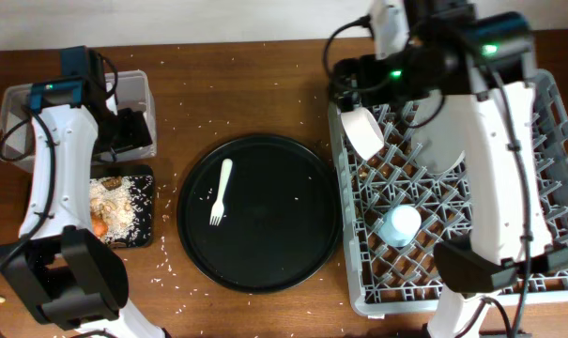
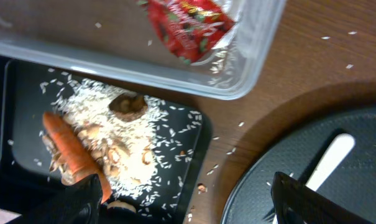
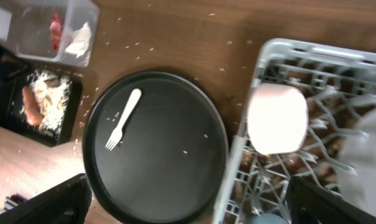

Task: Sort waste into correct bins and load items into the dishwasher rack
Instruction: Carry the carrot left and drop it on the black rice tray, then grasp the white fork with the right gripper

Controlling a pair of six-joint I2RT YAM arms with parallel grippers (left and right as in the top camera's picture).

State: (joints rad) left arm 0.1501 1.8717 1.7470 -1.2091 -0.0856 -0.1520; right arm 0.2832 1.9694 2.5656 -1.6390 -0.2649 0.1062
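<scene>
- Waste is looking sorted. The wrapper (image 2: 191, 28) is lying inside the tub (image 2: 237, 87) at the top of the left wrist view, with the tissue (image 3: 81, 40) showing beside it in the upper left of the right wrist view.
- The tray (image 2: 20, 93) just below the tub is holding the food scraps. The carrot (image 2: 66, 152) is lying at its left, the grains (image 2: 135, 140) are heaped in the middle, and the chunk (image 2: 128, 104) is sitting on top of the heap.
- Stray grains are lying scattered over the table (image 1: 265, 94) – whether those count as waste to clear, I cannot say.
- The rack (image 1: 347, 244), filling the right of the overhead frame, is carrying three items. The bowl (image 1: 363, 131) is tilting at its upper left corner, and the plate (image 1: 441, 145) is standing just right of it, partly hidden by the arm. The cup (image 1: 399, 225) is sitting lower down.
- The fork (image 1: 220, 192) is lying alone on the round tray (image 1: 274, 235) in the middle of the frame – by my reading, the one item left to load.
- The left gripper (image 2: 186, 193) is hanging over the near edge of the tub and tray, with jaws spread wide and nothing between them.
- The right gripper (image 3: 184, 193) is hovering over the rack's upper left corner. Its jaws are standing fully apart and grasping nothing, and the bowl is resting in the rack beneath it.
</scene>
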